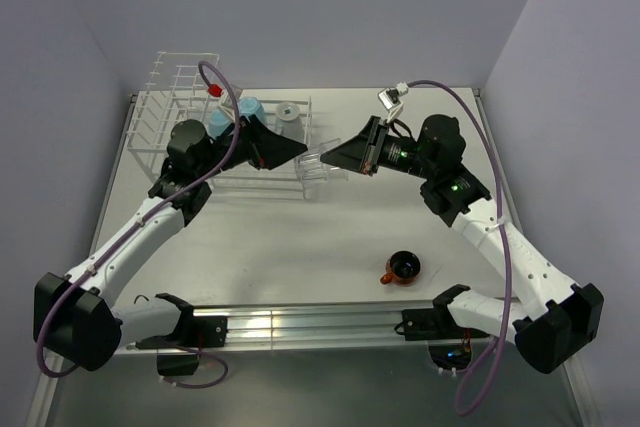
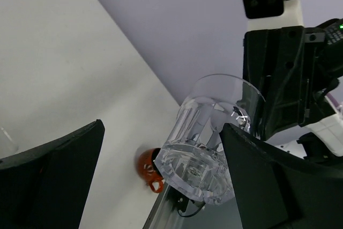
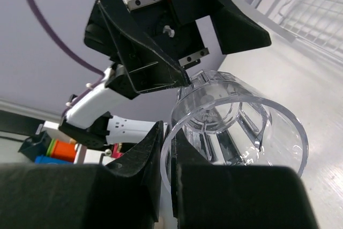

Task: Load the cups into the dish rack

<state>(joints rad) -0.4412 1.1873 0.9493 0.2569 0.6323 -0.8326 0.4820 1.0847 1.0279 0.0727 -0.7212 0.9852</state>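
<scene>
The clear glass tumbler (image 1: 318, 169) hangs on its side above the right end of the white dish rack (image 1: 165, 107). My right gripper (image 1: 338, 159) is shut on its rim; in the right wrist view the rim of the tumbler (image 3: 241, 116) is pinched between the jaws of the right gripper (image 3: 167, 148). My left gripper (image 2: 161, 170) stands open around the base of the tumbler (image 2: 206, 143), close to one finger (image 2: 278, 186), with a wide gap to the other. Two light blue mugs (image 1: 245, 109) and a grey mug (image 1: 289, 113) sit in the rack. The orange-red cup (image 1: 404, 268) rests on the table.
The left gripper (image 3: 182, 73) faces the right wrist camera just behind the tumbler, and the rack's wires (image 3: 305, 4) show beyond it. The orange cup (image 2: 146, 165) lies near the metal rail (image 1: 300, 325) at the table's front edge. Walls close in the back and both sides.
</scene>
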